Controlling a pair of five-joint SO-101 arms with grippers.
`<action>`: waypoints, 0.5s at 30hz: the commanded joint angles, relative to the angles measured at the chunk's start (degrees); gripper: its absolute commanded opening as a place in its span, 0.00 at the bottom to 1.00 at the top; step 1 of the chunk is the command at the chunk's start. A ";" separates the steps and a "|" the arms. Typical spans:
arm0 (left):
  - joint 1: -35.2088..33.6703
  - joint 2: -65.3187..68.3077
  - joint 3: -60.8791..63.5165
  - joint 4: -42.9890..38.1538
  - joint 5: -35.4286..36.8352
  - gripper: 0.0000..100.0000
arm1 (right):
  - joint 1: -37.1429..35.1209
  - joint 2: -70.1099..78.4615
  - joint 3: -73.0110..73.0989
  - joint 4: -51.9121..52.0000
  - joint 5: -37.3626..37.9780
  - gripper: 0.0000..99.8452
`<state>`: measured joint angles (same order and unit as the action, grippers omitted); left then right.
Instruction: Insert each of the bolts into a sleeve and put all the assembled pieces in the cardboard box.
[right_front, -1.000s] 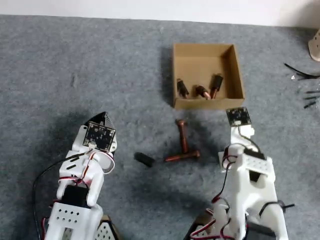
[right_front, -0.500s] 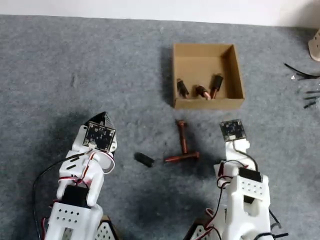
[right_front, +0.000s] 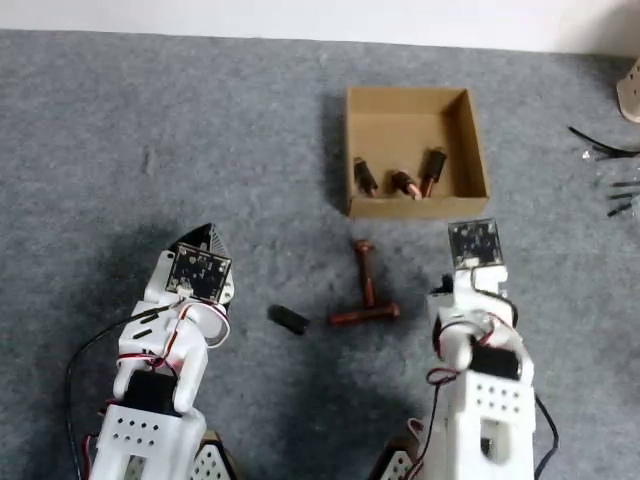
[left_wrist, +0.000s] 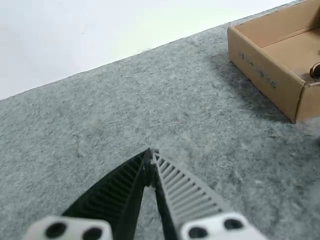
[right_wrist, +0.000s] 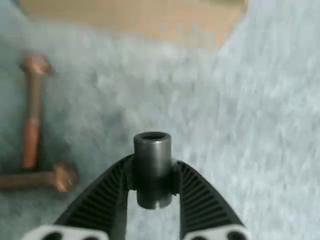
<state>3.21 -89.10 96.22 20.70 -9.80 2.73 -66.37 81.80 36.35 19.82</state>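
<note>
The right end effector (right_wrist: 152, 173) is gripping a dark sleeve (right_wrist: 152, 167) between its two fingers, and the open bore is pointing forward, past the fingertips. The first bolt (right_wrist: 32, 120) is lying on the grey counter (right_wrist: 270, 115) just beside this end effector, on the side of the other arm. Its long axis is running about parallel to the sleeve's bore, with the head at the far end. The second bolt (right_wrist: 37, 179) is lying crosswise at its foot, seemingly touching it. The cardboard box (right_front: 415, 207) is standing ahead of the fingertips. The left end effector (left_wrist: 151, 156) is closed on nothing, well apart from the bolts, so I am judging the right arm nearer. A loose sleeve (right_front: 289, 319) is lying between.
</note>
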 joint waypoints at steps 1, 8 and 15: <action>0.92 -0.84 0.40 -1.58 0.44 0.01 | -4.00 -12.26 2.42 -1.63 -0.88 0.00; 0.92 -0.84 0.40 -1.58 0.44 0.01 | -6.29 -38.64 14.11 -1.63 -0.88 0.00; 3.82 -0.48 0.48 -1.58 0.35 0.01 | -6.20 -37.05 17.27 -10.24 -0.97 0.00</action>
<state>3.82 -89.10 96.22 20.70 -9.80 -2.99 -102.68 95.87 32.22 19.38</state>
